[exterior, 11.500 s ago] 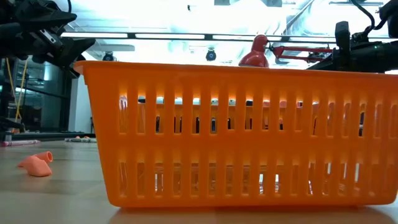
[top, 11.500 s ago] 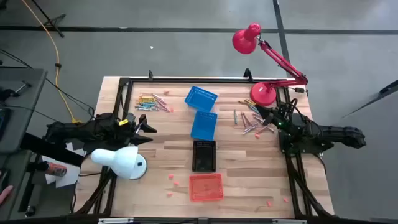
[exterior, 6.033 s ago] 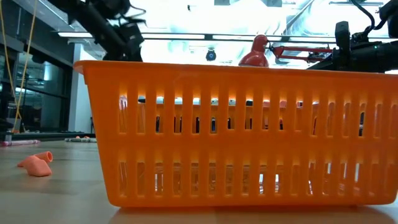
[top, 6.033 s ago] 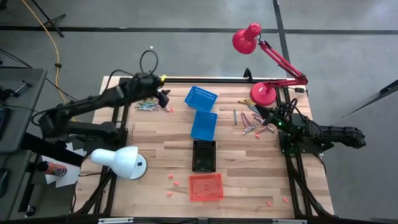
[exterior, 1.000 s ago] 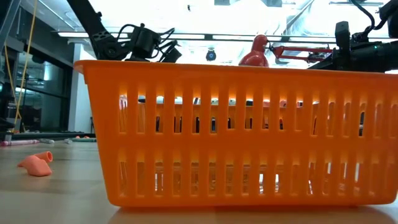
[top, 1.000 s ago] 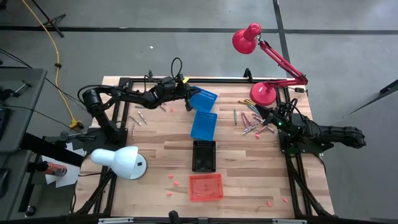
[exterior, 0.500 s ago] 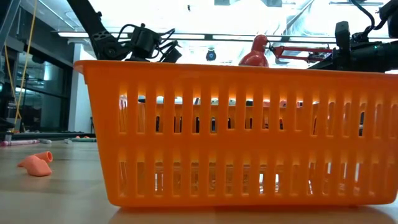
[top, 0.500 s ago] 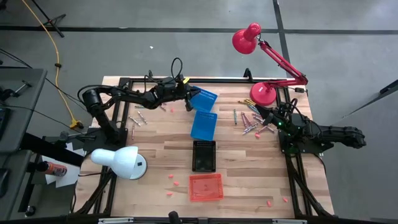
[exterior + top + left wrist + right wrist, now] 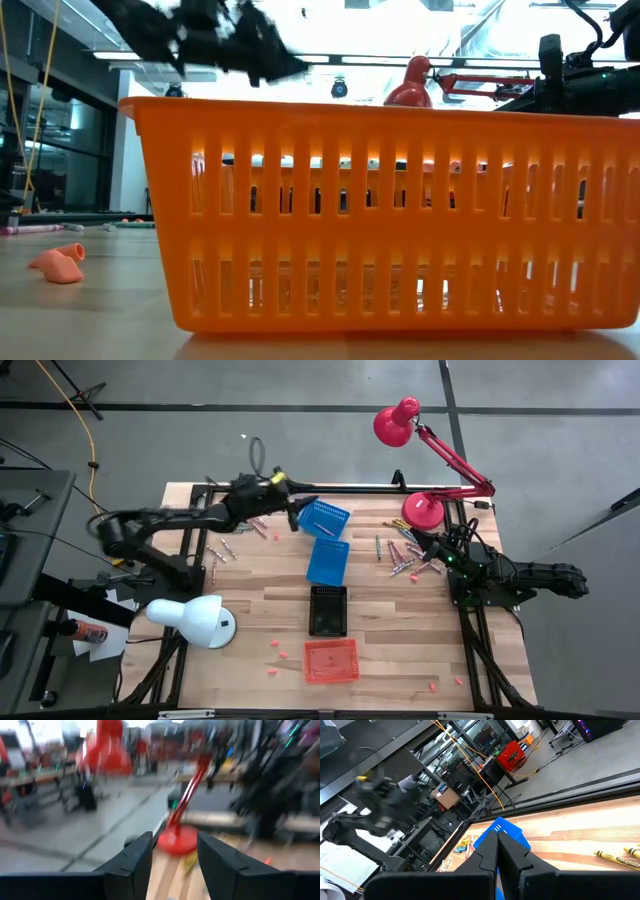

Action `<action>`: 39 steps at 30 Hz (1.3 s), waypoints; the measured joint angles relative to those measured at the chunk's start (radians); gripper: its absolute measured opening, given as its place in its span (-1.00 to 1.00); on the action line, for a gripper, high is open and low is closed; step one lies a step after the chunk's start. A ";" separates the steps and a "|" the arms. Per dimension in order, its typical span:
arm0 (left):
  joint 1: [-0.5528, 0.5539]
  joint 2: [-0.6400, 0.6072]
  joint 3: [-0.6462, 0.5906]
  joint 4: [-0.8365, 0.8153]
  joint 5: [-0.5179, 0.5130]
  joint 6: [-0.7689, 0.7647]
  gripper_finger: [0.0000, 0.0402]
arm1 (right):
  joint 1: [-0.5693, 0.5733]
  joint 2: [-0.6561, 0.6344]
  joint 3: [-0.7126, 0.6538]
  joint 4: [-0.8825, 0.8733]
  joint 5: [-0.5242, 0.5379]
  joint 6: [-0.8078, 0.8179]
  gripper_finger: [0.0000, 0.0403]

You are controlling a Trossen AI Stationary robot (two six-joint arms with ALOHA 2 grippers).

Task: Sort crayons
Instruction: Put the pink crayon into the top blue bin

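Observation:
Crayons lie in two loose piles on the table: one at the far left [image 9: 232, 538] and one at the far right [image 9: 402, 556]. My left gripper [image 9: 298, 510] hovers in the air at the left edge of the far blue basket [image 9: 324, 518]. In the left wrist view its fingers [image 9: 175, 837] stand open with nothing between them. My right gripper [image 9: 434, 548] waits by the right pile, and its fingers [image 9: 497, 836] are shut and empty. One crayon shows in the far blue basket.
A second blue basket [image 9: 327, 560], a black basket [image 9: 328, 610] and an orange basket [image 9: 331, 660] stand in a row down the table's middle. A red lamp's base [image 9: 423, 510] stands at the far right and a white lamp [image 9: 190, 620] at the near left. Small pink bits [image 9: 279, 650] lie near the orange basket.
My left gripper has risen quickly from low beside the far blue basket and drawn back a little toward the table's left; it shows blurred. My right arm has kept still.

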 joint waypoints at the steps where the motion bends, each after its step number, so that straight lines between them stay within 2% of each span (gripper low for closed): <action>1: -0.007 -0.049 0.000 -0.012 0.018 -0.016 -0.28 | 0.000 0.000 0.000 0.000 0.000 0.000 -1.00; 7: -0.044 -0.316 0.001 -0.163 0.176 -0.115 -0.31 | 0.000 0.000 0.000 0.000 0.000 0.000 -1.00; 12: -0.079 -0.448 0.001 -0.356 0.218 -0.122 -0.31 | 0.000 0.000 0.000 0.000 0.000 0.000 -1.00; 16: -0.114 -0.478 0.001 -0.419 0.218 -0.133 -0.30 | 0.000 0.000 0.000 0.000 0.000 0.000 -1.00; 26: -0.177 -0.480 0.001 -0.410 0.218 -0.157 -0.30 | 0.000 0.000 0.000 0.005 0.002 0.011 -1.00; 30: -0.179 -0.480 0.001 -0.412 0.218 -0.156 -0.30 | 0.000 0.008 0.000 0.132 0.024 -0.022 -1.00; 35: -0.179 -0.479 0.000 -0.413 0.214 -0.155 -0.30 | 0.001 0.072 0.000 0.501 -0.286 -0.215 -1.00; 37: -0.179 -0.479 0.000 -0.413 0.214 -0.155 -0.30 | 0.001 0.115 0.000 0.623 -0.334 -0.295 -1.00; 39: -0.179 -0.479 0.000 -0.413 0.214 -0.157 -0.31 | 0.001 0.165 0.002 0.681 -0.335 -0.356 -1.00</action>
